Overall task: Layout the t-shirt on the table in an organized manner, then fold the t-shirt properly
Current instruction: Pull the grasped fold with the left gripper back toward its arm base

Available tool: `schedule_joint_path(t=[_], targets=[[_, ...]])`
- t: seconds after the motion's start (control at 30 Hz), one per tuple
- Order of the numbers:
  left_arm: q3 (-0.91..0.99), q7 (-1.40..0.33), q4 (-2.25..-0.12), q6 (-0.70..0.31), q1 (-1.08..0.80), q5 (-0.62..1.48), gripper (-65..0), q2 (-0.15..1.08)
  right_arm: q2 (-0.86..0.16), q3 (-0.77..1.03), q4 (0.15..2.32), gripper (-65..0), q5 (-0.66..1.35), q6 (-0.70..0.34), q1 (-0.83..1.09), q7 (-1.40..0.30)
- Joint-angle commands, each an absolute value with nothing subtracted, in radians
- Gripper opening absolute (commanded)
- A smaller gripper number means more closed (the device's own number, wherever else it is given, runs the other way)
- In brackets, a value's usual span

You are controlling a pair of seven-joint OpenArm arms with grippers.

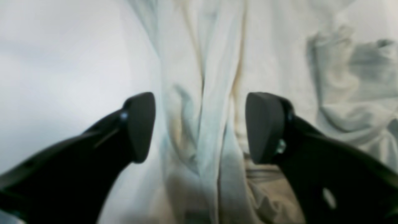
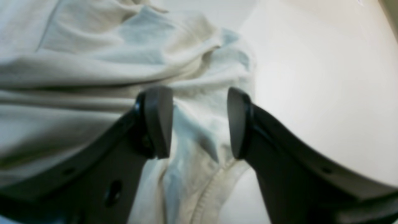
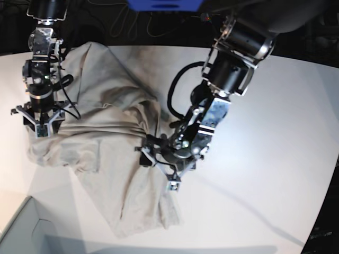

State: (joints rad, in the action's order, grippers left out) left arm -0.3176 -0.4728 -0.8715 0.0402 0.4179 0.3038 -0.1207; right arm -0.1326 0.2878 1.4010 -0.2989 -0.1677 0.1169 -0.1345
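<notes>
Fingers of both the left gripper (image 1: pixel 200 127) and right gripper (image 2: pixel 199 123) stand apart, straddling bunched folds without clamping, while the t-shirt (image 3: pixel 114 153) lies rumpled on the table (image 3: pixel 275 174), seemingly released for regrasping.

this looks like a robot lab. two black robot arms (image 3: pixel 222 95) with bare metal parts and loose cables hang over a big white table (image 3: pixel 275 159) with a curved edge. at the top of the base view it is dark, with thin wires and a blue thing (image 3: pixel 164 4). a grey box corner (image 3: pixel 21 233) sits at the lower left.
</notes>
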Motion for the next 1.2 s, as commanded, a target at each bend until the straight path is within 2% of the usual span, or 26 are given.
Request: schedule_joint_path(t=[0.0,0.07,0.13,0.2,0.23,0.3,0.43,0.47,0.53,0.67,0.93,1.17], targets=[[-0.318,-0.452,-0.848,0.033,0.470,0.311,-16.0,-0.151,-0.140,0.291,1.429,-35.9,-0.295,-0.163,0.111,-0.110],[-0.318,-0.450,-0.774,0.033,0.498,0.311,-12.9,-0.157,-0.140,0.292,1.440,-35.9,-0.295,-0.163,0.127,-0.110],[-0.318,-0.418,-0.717,0.033,0.519,0.311,-12.8,-0.157,-0.140,0.292,1.440,-35.9,-0.295,-0.163,0.131,-0.110],[-0.326,-0.354,-0.680,0.033,0.522,0.311,-13.6,-0.157,-0.140,0.294,1.438,-35.9,-0.295,-0.163,0.133,-0.110],[-0.349,-0.321,-0.662,0.033,0.522,0.311,-16.1,-0.157,-0.140,0.294,1.438,-35.9,-0.295,-0.163,0.134,-0.110],[-0.400,-0.274,-0.627,0.033,0.522,0.314,-26.8,-0.157,-0.140,0.294,1.435,-35.9,-0.295,-0.163,0.134,-0.110],[-0.432,-0.202,-0.558,0.033,0.524,0.317,-62.5,-0.157,-0.142,0.294,1.435,-35.9,-0.295,-0.163,0.134,-0.110],[-0.432,-0.194,-0.550,0.035,0.524,0.318,-65.0,-0.157,-0.142,0.294,1.435,-35.9,-0.295,-0.163,0.134,-0.110],[-0.430,-0.191,-0.564,0.038,0.522,0.320,-62.9,-0.157,-0.142,0.294,1.434,-35.9,-0.295,-0.163,0.131,-0.110],[-0.387,-0.196,-0.702,0.039,0.466,0.337,-65.0,-0.151,-0.143,0.294,1.395,-35.9,-0.295,-0.163,0.124,-0.110],[-0.182,-0.197,-1.178,0.039,0.165,0.426,-65.0,-0.007,-0.148,0.292,1.190,-35.9,-0.295,-0.163,0.047,-0.102],[-0.067,-0.189,-1.388,0.039,-0.096,0.441,-65.0,0.059,-0.148,0.286,1.075,-35.9,-0.295,-0.163,-0.019,-0.101]])
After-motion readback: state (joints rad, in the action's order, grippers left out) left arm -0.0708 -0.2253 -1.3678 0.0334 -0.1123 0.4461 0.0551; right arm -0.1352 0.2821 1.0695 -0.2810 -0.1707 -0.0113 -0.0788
